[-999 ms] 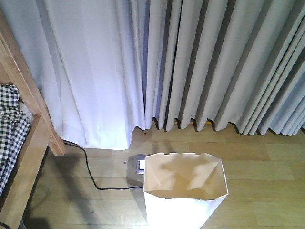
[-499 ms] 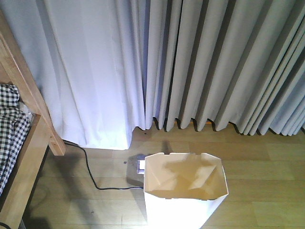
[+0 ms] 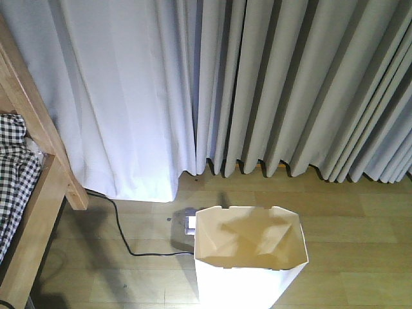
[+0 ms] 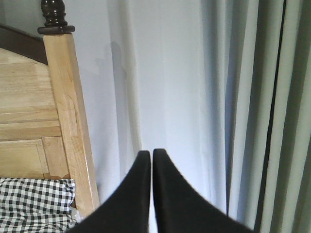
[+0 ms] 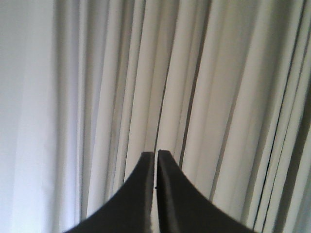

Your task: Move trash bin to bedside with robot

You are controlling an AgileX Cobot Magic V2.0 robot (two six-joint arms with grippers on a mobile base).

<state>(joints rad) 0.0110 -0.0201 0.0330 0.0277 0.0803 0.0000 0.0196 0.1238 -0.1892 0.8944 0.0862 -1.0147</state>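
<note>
We see our left hand (image 4: 151, 154) clenched on nothing, its two black fingers pressed together with only a hairline gap, pointing at the pale curtain (image 4: 194, 97). To the left of that hand stands the bed (image 4: 29, 121), its light wooden post topped by a dark turned knob, with black-and-white checked bedding (image 4: 34, 204) low beside the post. Our right hand (image 5: 156, 154) is likewise clenched and holds nothing, with only curtain folds ahead of it. In the front view neither hand appears; the trash bin (image 3: 248, 261) stands on the wooden floor (image 3: 360, 244) in front of the curtain, well apart from the bed rail at the left edge. Its cream inside carries shadows. Just beside the bin's left rim lies a small grey box (image 3: 183, 226), with a black cable (image 3: 122, 235) running from it toward the bed. We find no readable writing anywhere.
</note>
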